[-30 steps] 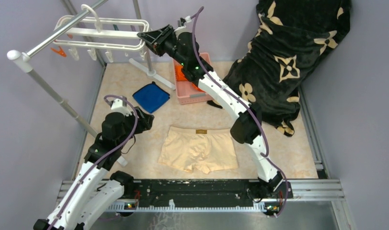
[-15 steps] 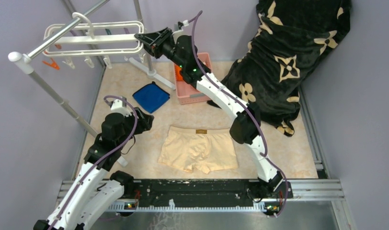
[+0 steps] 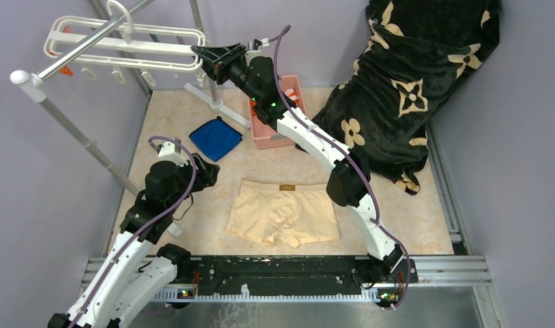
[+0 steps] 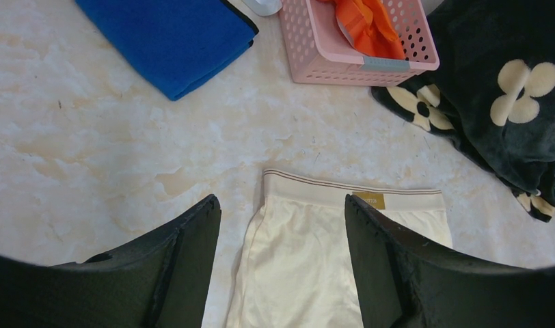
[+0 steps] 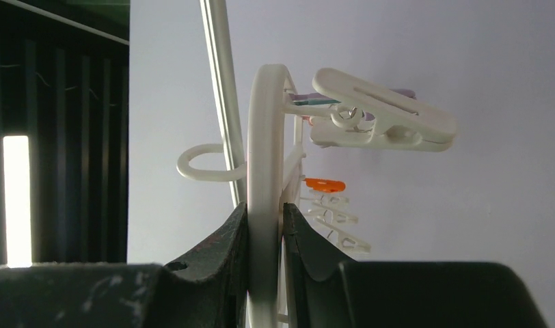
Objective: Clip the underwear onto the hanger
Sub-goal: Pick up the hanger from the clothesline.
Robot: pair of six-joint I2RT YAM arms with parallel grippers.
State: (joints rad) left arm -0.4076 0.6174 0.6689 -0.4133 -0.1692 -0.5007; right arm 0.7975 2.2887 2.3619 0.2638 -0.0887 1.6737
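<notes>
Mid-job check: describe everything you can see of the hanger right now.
The hanger is a white plastic rectangular frame of parallel bars, its top hook looped over the grey rack pole at the far left. Small clips dangle beneath, mostly white, with an orange clip. The right gripper is shut on the rim at its right end. No garment is clipped to it.

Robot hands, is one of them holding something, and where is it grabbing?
The right gripper pinches the hanger by the outer rim at its end. The left gripper is open and holds nothing.
</notes>
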